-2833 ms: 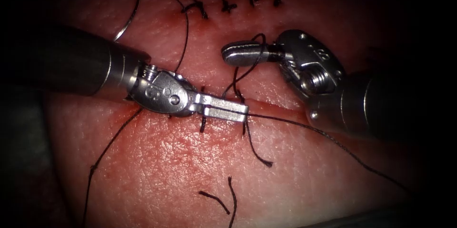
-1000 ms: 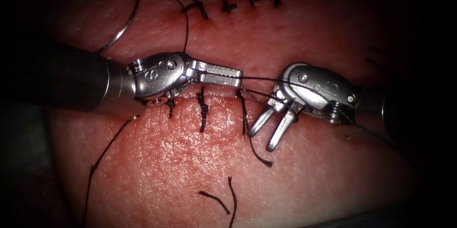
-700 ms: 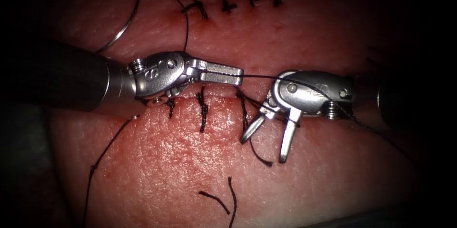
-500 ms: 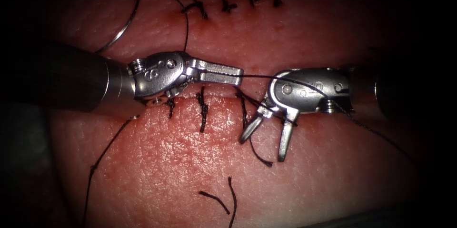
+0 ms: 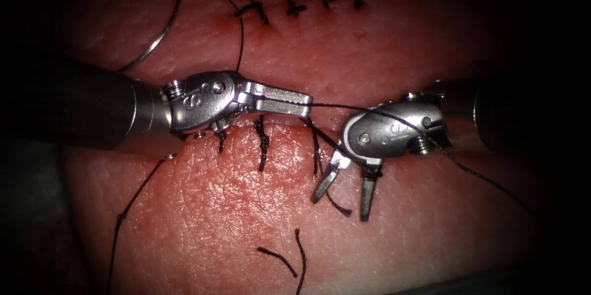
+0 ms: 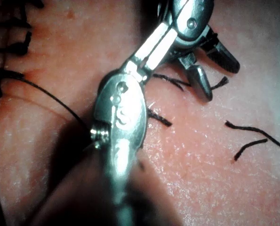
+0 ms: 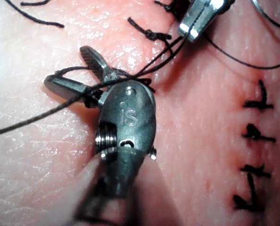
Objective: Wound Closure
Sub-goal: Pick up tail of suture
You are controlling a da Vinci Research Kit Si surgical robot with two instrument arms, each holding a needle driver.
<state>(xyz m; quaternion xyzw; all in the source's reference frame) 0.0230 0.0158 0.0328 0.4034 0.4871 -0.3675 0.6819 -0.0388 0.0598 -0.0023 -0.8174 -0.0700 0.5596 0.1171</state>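
The left tool (image 5: 301,103) lies over the cut (image 5: 289,124) in the tissue (image 5: 215,209), its jaws clamped together on the thread (image 5: 332,107), which runs taut from the jaw tips rightward across the body of the right tool (image 5: 345,189) and on toward the right edge of the endoscope view. The right tool points downward over the near side of the cut with its jaws apart, holding nothing; thread is looped around the base of one jaw, as the right wrist view shows (image 7: 130,75). A short thread tail (image 5: 337,207) lies on the tissue between the parted jaws. The needle (image 5: 148,48) rests free on the tissue at upper left, held by neither tool and not in the tissue. Finished stitches (image 5: 263,141) cross the cut beneath the left tool. Two cut ends of thread (image 5: 289,259) lie loose on the tissue near the bottom.
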